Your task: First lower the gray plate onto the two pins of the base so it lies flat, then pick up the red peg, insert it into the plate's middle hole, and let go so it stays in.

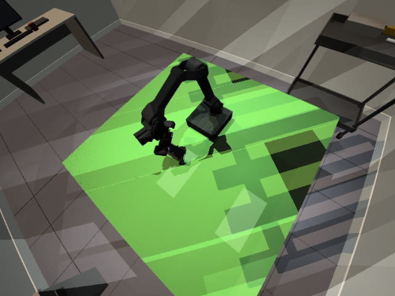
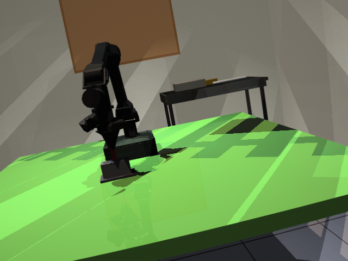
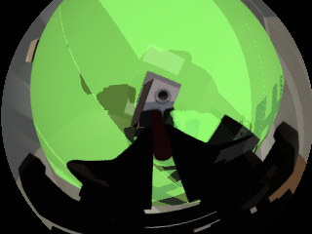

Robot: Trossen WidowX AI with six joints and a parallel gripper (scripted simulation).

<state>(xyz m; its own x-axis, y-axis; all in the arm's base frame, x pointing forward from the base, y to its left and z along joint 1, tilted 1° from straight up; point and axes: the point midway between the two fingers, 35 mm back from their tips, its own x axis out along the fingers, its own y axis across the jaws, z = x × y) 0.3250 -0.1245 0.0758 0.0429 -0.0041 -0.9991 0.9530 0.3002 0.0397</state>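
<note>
Exterior view showed the gripper (image 1: 171,145) (image 2: 112,148) (image 3: 158,128) pinching the red peg (image 2: 112,155) (image 3: 162,141) above the base (image 1: 174,156) (image 3: 142,102). The gray plate (image 3: 171,88) appeared already seated beneath the fingertips, so insertion and letting go seemed to remain; peg depth could not be told. Wrist view revealed a round, dark-centred feature beyond the peg, unseen from outside; the exterior view instead gave the base's side, while from the top the arm hid most of the peg.

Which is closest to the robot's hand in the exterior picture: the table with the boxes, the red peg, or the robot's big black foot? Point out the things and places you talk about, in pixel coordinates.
1. Red peg (image 2: 113,154) (image 3: 161,138): in the hand (image 2: 112,149) (image 3: 158,128).
2. Black foot (image 1: 203,122) (image 2: 131,148): just behind.
3. Table (image 1: 353,47) (image 2: 216,91): far back, picture's right.
</note>
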